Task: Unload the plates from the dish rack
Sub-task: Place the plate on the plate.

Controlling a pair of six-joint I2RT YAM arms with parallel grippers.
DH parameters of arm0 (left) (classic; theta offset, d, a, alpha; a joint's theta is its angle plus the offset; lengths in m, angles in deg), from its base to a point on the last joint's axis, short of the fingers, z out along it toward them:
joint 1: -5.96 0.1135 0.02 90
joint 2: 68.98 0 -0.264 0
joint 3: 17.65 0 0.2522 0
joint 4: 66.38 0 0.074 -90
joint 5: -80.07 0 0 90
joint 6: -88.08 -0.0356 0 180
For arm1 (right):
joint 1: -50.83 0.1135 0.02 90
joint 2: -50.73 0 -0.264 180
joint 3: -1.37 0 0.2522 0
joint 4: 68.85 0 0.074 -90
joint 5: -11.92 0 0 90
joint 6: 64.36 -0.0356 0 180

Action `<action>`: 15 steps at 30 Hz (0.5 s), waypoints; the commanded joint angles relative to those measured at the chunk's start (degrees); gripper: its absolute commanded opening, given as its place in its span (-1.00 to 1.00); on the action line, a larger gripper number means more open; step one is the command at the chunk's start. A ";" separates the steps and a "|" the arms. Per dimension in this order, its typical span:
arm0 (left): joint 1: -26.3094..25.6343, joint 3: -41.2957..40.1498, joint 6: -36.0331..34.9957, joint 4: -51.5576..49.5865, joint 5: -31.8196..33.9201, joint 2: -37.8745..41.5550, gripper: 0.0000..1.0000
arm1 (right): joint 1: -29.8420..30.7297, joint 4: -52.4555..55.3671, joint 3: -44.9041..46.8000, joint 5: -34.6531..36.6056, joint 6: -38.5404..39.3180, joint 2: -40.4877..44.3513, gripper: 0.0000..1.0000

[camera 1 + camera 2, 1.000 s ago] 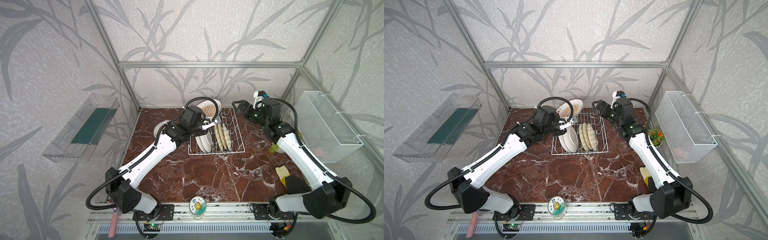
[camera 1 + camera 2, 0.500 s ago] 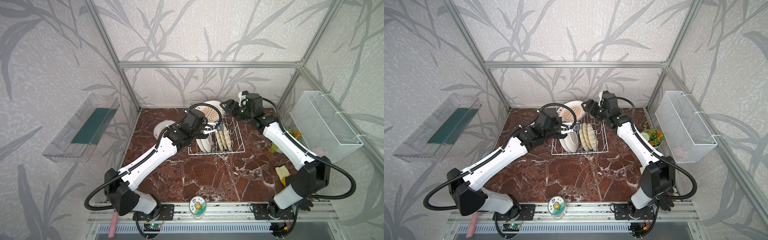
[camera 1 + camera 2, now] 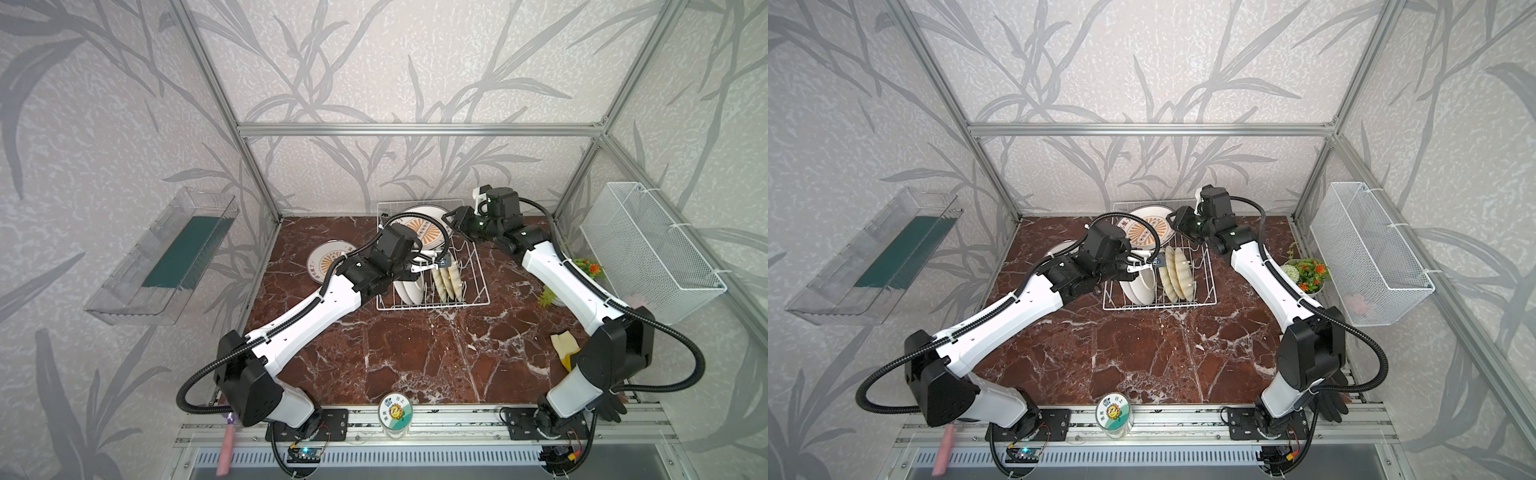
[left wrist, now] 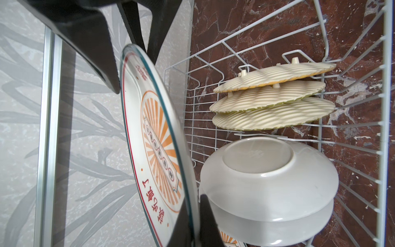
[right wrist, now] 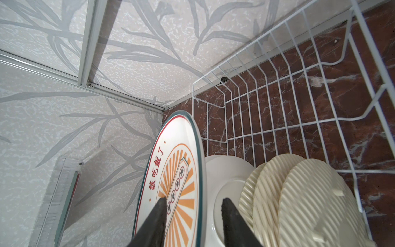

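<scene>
Jaws: left gripper (image 4: 195, 216) clamped on rim of sunburst plate (image 5: 177, 171); right gripper (image 5: 193, 203) apart, astride the opposite rim. Plate stands upright at far end of dish rack (image 3: 432, 306), beyond wicker plates (image 3: 446, 280). Step: handover, likely. Next: right must pinch squarely before left lets go.

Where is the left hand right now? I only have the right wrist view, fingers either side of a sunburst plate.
Observer: The left hand is shut on that same sunburst plate, at the rim opposite the right hand.
Operator: Any plate already out?
Observer: Another sunburst plate lies flat on the table beside the dish rack, on the left arm's side.
Operator: How many white plates are racked?
Observer: Two white plates, nested, backs showing.
</scene>
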 commanded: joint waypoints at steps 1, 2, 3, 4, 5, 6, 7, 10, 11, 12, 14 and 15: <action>-0.29 -0.15 -1.64 4.26 1.73 0.41 -1.00 | 0.32 1.94 -2.04 -1.09 1.16 -0.89 -0.15; -0.28 0.23 -1.42 3.85 1.75 0.29 -1.00 | 0.33 2.12 -2.12 -1.03 1.20 -0.95 -0.16; -0.30 0.25 -1.29 3.82 1.74 0.27 -1.00 | 0.33 2.25 -2.17 -1.04 1.04 -1.10 -0.19; -0.29 0.18 -1.29 3.87 1.58 0.40 -1.00 | 0.33 2.34 -2.15 -1.08 0.99 -1.12 -0.21; -0.28 0.07 -1.21 4.06 1.48 0.51 -1.00 | 0.33 2.42 -2.12 -1.14 1.20 -1.24 -0.26; -0.32 -0.06 -1.07 4.17 1.35 0.54 -1.00 | 0.33 2.60 -2.17 -0.97 1.33 -1.30 -0.31; -0.28 -0.06 -0.98 4.17 1.39 0.57 -1.00 | 0.31 2.60 -2.15 -0.86 1.37 -1.30 -0.34; -0.31 -0.23 -0.90 4.10 1.39 0.55 -1.00 | 0.32 2.99 -2.26 -1.00 1.55 -1.72 -0.42; -0.28 -0.29 -0.90 4.05 1.24 0.56 -1.00 | 0.33 2.91 -2.26 -1.05 1.51 -1.90 -0.42; -0.28 -0.27 -0.86 3.94 1.08 0.54 -1.00 | 0.33 2.89 -2.25 -1.22 1.58 -2.07 -0.42; -0.28 -0.27 -0.81 3.82 0.94 0.44 -1.00 | 0.33 2.91 -2.34 -1.44 1.33 -2.27 -0.42; -0.28 -0.33 -0.80 3.75 0.78 0.46 -1.00 | 0.33 2.96 -2.34 -1.53 1.25 -2.42 -0.42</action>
